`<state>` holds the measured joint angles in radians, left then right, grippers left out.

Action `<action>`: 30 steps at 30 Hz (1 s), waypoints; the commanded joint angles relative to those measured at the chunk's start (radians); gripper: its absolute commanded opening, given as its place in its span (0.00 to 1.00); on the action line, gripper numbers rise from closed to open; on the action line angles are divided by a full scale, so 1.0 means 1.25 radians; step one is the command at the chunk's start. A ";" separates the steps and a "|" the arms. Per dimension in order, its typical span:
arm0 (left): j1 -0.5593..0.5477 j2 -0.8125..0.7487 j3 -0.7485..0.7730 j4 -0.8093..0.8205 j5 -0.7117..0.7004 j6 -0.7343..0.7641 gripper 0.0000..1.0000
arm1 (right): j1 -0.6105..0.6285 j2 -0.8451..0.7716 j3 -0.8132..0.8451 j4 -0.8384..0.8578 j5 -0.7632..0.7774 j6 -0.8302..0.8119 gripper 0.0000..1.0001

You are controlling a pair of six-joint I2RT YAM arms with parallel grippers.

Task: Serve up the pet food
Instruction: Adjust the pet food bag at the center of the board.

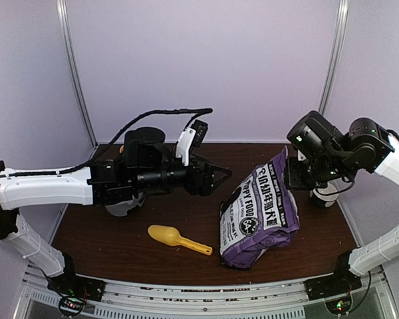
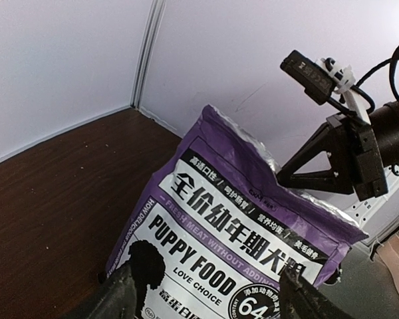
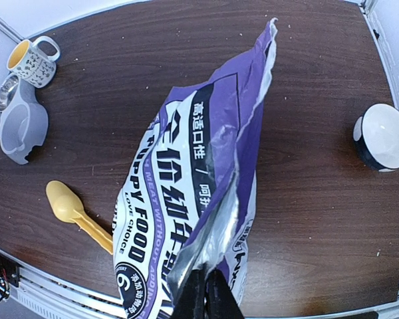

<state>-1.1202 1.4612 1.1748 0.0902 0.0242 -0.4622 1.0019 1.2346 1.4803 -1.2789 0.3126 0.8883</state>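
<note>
The purple-and-white "PUPPY FOOD" bag (image 1: 258, 214) stands leaning on the table, right of centre. Its open foil top points up and to the right. No kibble shows; it is hidden inside the bag. My right gripper (image 1: 288, 174) is shut on the bag's foil top edge (image 3: 216, 232), with the fingers pinched together (image 3: 206, 278). My left gripper (image 1: 223, 176) is open and empty, pointing at the bag from its left, a short way off. In the left wrist view the bag (image 2: 239, 226) fills the space ahead of the spread fingers (image 2: 120, 296).
A yellow scoop (image 1: 177, 238) lies left of the bag near the front edge. A grey double pet bowl (image 3: 16, 116) and a mug (image 3: 30, 60) sit at the far left, the bowl partly under my left arm (image 1: 123, 203). A white bowl (image 3: 382, 136) stands right of the bag.
</note>
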 commanded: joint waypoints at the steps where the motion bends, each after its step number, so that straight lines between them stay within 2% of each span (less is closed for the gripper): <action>1: 0.001 0.014 0.030 0.060 0.041 0.007 0.76 | 0.002 -0.017 -0.007 -0.055 0.061 -0.014 0.00; 4: -0.017 0.011 0.006 0.125 0.091 0.079 0.75 | 0.001 -0.026 -0.005 -0.045 0.056 -0.008 0.00; 9: -0.081 0.028 -0.072 0.283 0.089 0.226 0.75 | 0.001 -0.052 -0.015 0.066 0.005 -0.007 0.00; 12: -0.111 0.055 -0.075 0.301 0.082 0.284 0.76 | 0.002 -0.059 -0.014 0.097 -0.007 -0.007 0.00; 19: -0.220 0.119 -0.044 0.243 -0.051 0.445 0.78 | 0.002 -0.074 -0.054 0.183 -0.038 -0.021 0.00; 23: -0.253 0.183 0.010 0.184 -0.160 0.488 0.80 | 0.002 -0.082 -0.072 0.205 -0.050 -0.030 0.00; 28: -0.275 0.228 0.049 0.181 -0.330 0.508 0.80 | 0.003 -0.084 -0.078 0.217 -0.053 -0.054 0.00; 30: -0.278 0.243 0.063 0.177 -0.389 0.511 0.76 | 0.003 -0.081 -0.078 0.227 -0.061 -0.061 0.00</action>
<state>-1.4605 1.7454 1.1942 0.2928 -0.2516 0.1307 1.0019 1.1450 1.3933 -1.0359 0.2489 0.8436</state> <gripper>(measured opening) 0.795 0.001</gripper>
